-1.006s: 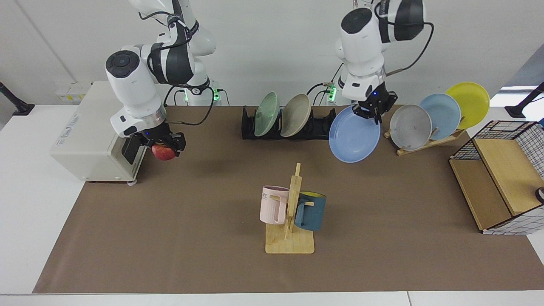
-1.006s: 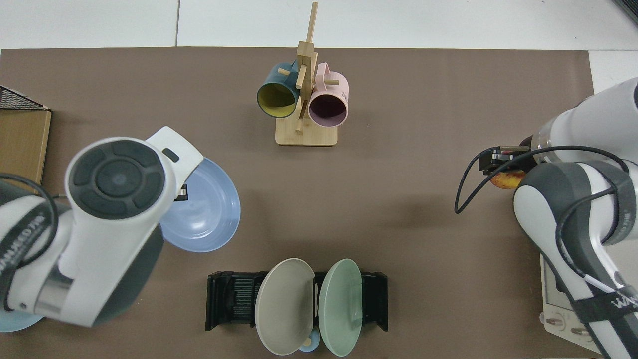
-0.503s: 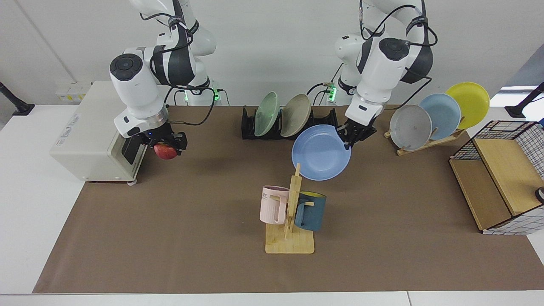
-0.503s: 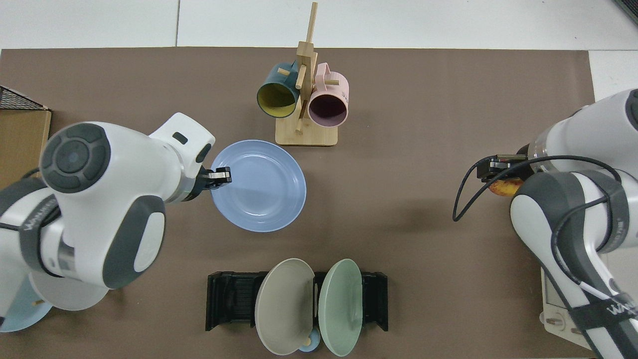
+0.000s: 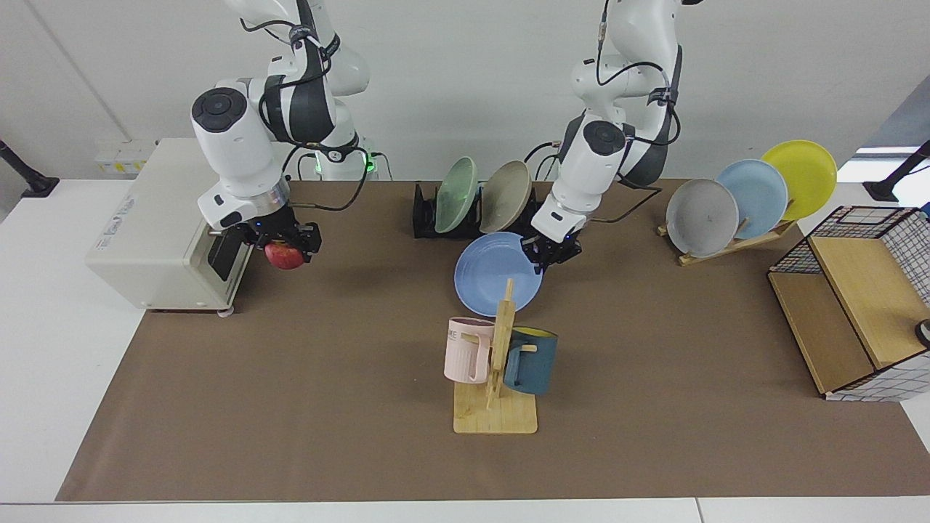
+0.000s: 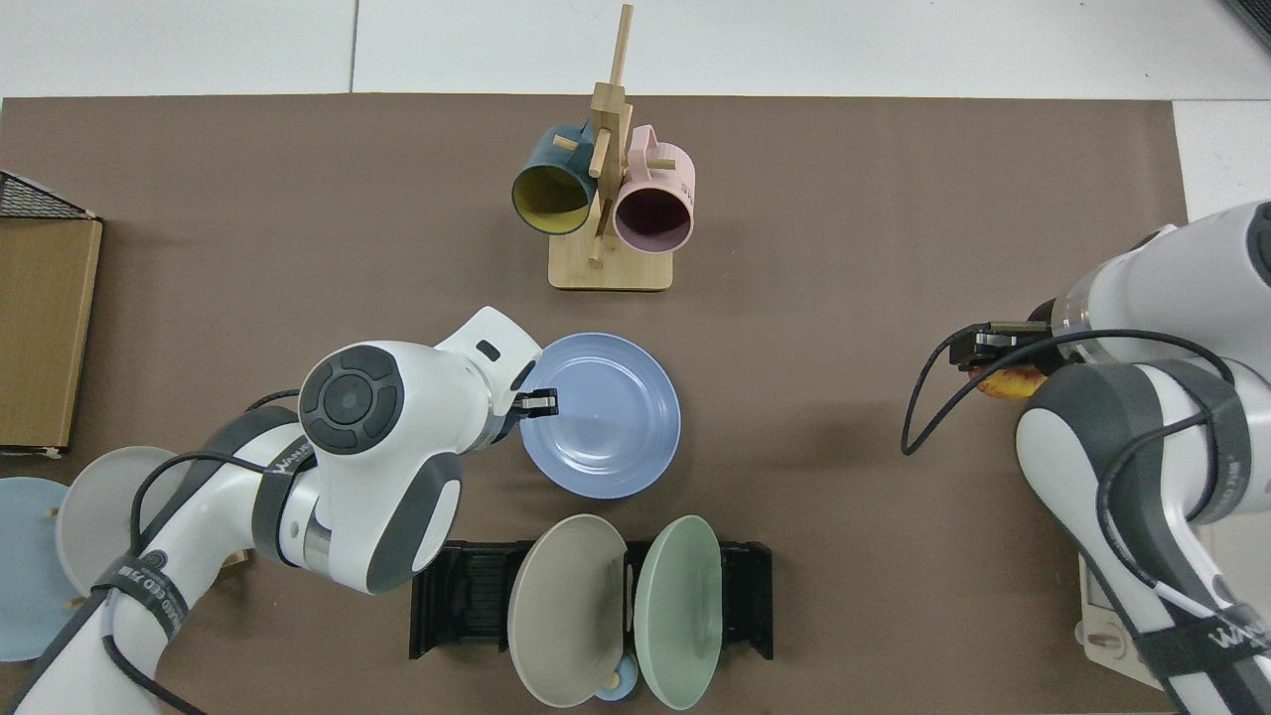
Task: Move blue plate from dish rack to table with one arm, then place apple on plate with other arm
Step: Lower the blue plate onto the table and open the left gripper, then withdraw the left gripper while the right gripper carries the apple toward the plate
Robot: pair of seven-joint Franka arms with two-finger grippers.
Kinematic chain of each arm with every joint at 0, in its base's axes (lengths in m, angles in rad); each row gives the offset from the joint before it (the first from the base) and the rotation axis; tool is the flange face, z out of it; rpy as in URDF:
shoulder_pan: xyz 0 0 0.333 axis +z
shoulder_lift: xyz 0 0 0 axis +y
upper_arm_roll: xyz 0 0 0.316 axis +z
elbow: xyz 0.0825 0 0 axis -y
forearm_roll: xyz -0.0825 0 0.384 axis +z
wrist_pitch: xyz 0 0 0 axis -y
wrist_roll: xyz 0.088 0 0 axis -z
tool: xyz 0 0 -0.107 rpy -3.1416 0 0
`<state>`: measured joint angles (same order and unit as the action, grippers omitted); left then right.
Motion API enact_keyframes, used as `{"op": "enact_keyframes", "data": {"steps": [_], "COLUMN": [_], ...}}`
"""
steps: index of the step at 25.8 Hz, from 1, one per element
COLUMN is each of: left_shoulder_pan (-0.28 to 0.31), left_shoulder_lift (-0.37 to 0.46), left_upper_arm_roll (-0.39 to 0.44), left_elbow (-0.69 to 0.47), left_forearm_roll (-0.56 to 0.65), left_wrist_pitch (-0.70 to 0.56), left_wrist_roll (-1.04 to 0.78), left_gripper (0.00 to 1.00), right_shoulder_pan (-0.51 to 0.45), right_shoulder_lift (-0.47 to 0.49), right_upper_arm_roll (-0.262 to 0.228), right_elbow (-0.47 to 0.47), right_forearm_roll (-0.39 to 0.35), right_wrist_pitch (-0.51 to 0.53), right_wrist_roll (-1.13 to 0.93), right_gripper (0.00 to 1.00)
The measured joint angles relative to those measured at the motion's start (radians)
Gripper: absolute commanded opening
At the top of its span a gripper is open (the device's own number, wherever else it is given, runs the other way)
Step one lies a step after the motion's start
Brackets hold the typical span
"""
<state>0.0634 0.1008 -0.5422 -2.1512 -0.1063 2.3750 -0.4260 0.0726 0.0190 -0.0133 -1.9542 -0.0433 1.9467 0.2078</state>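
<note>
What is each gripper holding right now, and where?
Left gripper pinches the round periwinkle-blue plate by its rim; right gripper clamps the small red apple across its sides.

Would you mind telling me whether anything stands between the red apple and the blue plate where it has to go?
Nothing visible does. The right tool holds the small red apple above bare brown mat; the round periwinkle-blue plate, gripped at its rim by the left tool, lies beyond. The wooden mug tree stands aside.

Periwinkle-blue plate (image 5: 497, 274) clamped at its rim in black fingers (image 5: 546, 254). Red apple (image 5: 283, 255), yellow-green patch on top, between black fingers (image 5: 301, 243). Brown mat over white tabletop (image 5: 43, 305). Black dish rack (image 5: 436, 218) with pale green and beige plates. Pink and dark teal mugs on wooden mug tree (image 5: 498, 378).
</note>
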Motion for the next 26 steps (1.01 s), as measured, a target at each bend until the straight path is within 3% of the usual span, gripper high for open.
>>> {"op": "enact_keyframes", "data": {"steps": [17, 25, 26], "left_shoulder_pan": [-0.043, -0.046, -0.046], "left_shoulder_lift": [0.031, 0.043, 0.044], "left_upper_arm_roll": [-0.007, -0.006, -0.005], "left_elbow": [-0.081, -0.083, -0.082], "left_forearm_roll": [-0.029, -0.030, -0.030], "left_wrist_pitch": [0.155, 0.171, 0.172], "left_wrist_roll": [-0.002, 0.001, 0.002], "left_gripper": [0.00, 0.00, 0.08], "right_shoulder_pan": [0.000, 0.001, 0.002], "right_shoulder_lift": [-0.001, -0.001, -0.001], "right_upper_arm_roll": [0.000, 0.000, 0.001], "right_elbow": [-0.004, -0.004, -0.004], "right_forearm_roll": [0.000, 0.000, 0.000], "right_wrist_pitch": [0.003, 0.006, 0.007], "right_wrist_roll": [0.000, 0.000, 0.002], "right_gripper": [0.00, 0.00, 0.00]}}
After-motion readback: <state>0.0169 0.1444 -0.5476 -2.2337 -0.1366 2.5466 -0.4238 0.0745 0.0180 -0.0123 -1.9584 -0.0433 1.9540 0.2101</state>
